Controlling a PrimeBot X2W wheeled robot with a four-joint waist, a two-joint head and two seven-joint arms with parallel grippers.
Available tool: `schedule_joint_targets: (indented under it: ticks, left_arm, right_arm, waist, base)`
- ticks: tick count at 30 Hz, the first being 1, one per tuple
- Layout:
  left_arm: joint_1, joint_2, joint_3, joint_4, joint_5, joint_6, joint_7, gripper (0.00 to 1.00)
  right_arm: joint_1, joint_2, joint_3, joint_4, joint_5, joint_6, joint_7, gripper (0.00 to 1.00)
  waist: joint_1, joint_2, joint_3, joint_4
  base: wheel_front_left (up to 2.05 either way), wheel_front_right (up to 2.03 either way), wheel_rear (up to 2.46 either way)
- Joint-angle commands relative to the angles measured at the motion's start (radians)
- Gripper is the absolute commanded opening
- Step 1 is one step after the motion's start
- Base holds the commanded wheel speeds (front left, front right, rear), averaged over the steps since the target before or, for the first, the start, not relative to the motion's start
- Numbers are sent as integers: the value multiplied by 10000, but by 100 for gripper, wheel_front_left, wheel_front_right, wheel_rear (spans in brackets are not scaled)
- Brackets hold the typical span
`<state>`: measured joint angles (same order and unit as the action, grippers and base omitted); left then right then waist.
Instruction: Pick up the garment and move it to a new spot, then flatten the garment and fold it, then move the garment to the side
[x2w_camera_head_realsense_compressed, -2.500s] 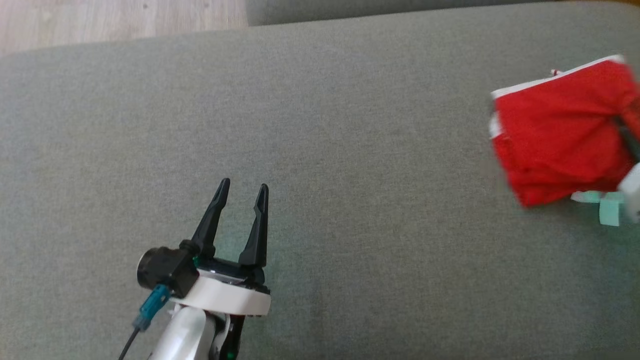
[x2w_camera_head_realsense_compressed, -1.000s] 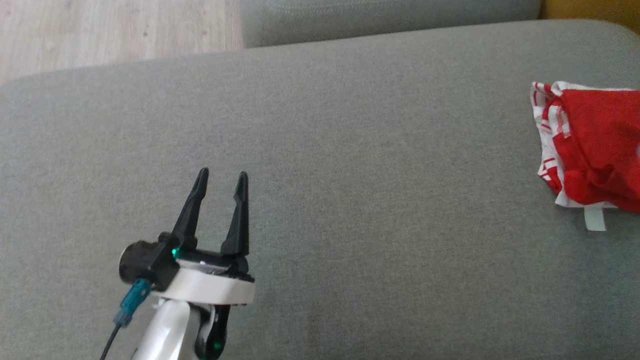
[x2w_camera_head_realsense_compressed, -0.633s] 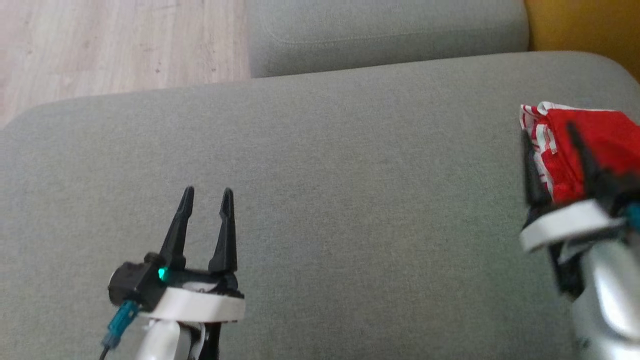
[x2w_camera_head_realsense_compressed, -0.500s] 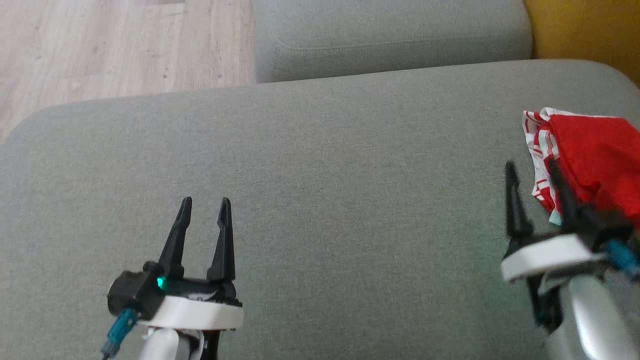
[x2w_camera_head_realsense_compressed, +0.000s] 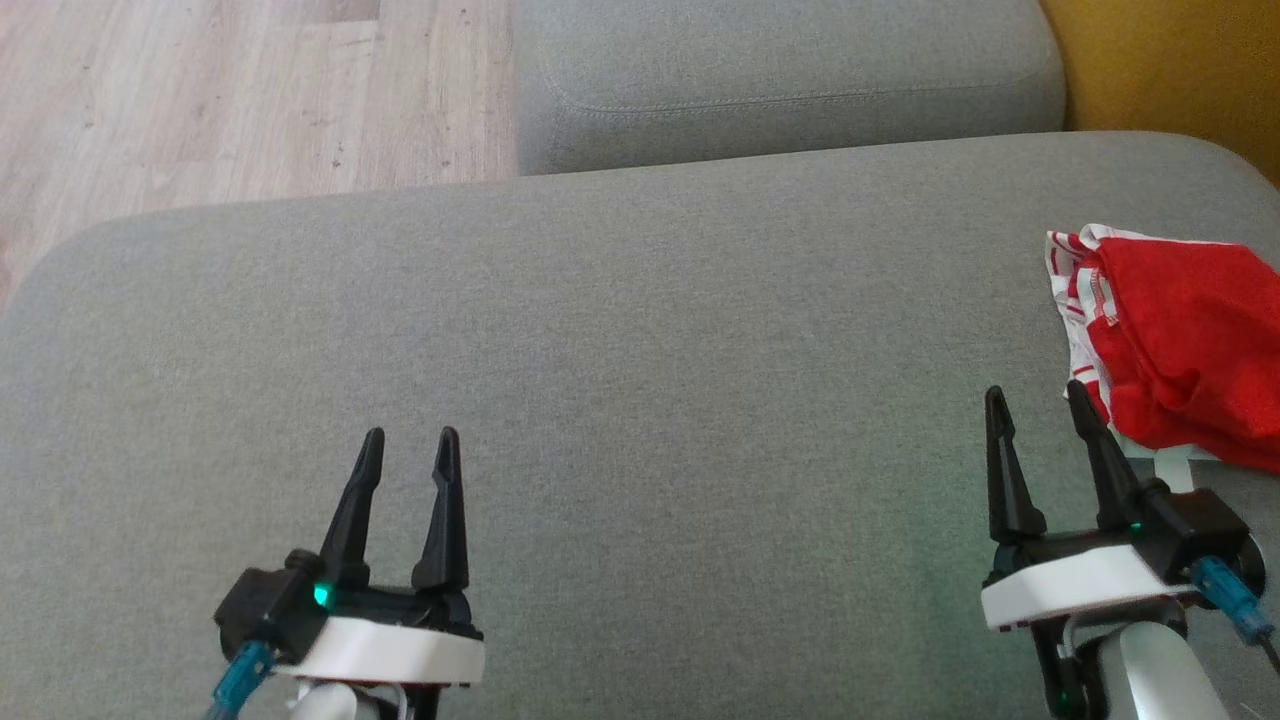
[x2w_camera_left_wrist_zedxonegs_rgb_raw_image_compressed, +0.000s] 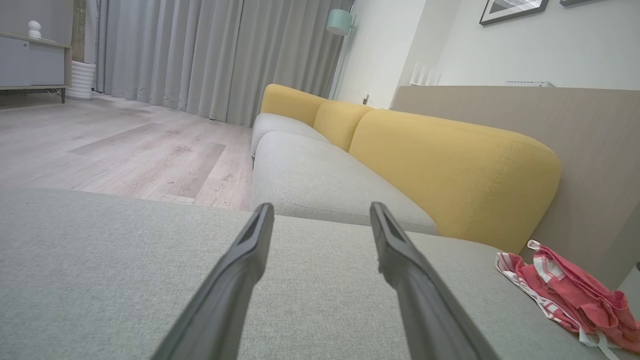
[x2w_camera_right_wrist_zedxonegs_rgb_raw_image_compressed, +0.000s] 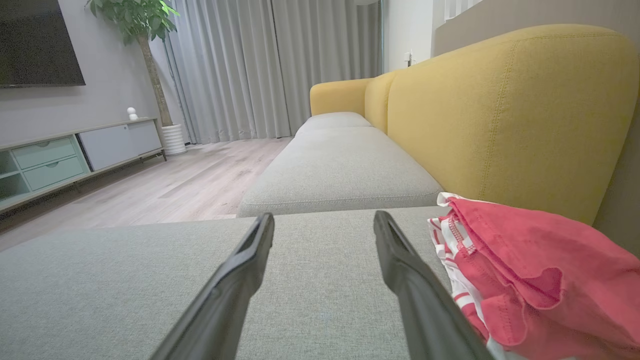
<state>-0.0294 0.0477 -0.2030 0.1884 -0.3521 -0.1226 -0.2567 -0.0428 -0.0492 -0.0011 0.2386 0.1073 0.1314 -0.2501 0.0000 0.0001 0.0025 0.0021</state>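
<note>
Presently, one red garment (x2w_camera_head_realsense_compressed: 1180, 350) with a red-and-white striped edge, folded, lying at the right end of the grey sofa cushion (x2w_camera_head_realsense_compressed: 640, 330), near the yellow backrest (x2w_camera_right_wrist_zedxonegs_rgb_raw_image_compressed: 500, 100).
Left fingers (x2w_camera_head_realsense_compressed: 356, 500) — spread wide, holding nothing, over bare cushion, well apart from the garment.
Right fingers (x2w_camera_head_realsense_compressed: 1003, 470) — spread wide, holding nothing, tips just beside the garment's striped edge.

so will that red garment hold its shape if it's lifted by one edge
Probably not: the red garment lies in soft, rumpled folds, so it would likely droop and unfold. It looks thin, so probably light.
</note>
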Motion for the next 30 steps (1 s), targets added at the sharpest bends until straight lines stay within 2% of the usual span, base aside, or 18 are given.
schedule_joint_targets:
  ticks: [1, 5, 30]
  left_arm:
    - [-240, 26, 299, -319, -47, 20, -51, 100]
    - [-221, 26, 350, -164, -319, 14, -51, 100]
    - [-187, 26, 525, -230, -396, 30, -51, 100]
  right_arm:
    - [-197, -14, 271, -366, 75, -7, -115, 100]
    - [-216, -13, 241, -424, 108, -7, -115, 100]
    - [-168, -11, 407, -306, 119, -7, -116, 100]
  waist:
    - [0, -1, 7, 4]
    - [0, -1, 15, 11]
    - [0, -1, -74, 16]
  base:
    - [0, 0, 0]
    - [0, 0, 0]
    - [0, 0, 0]
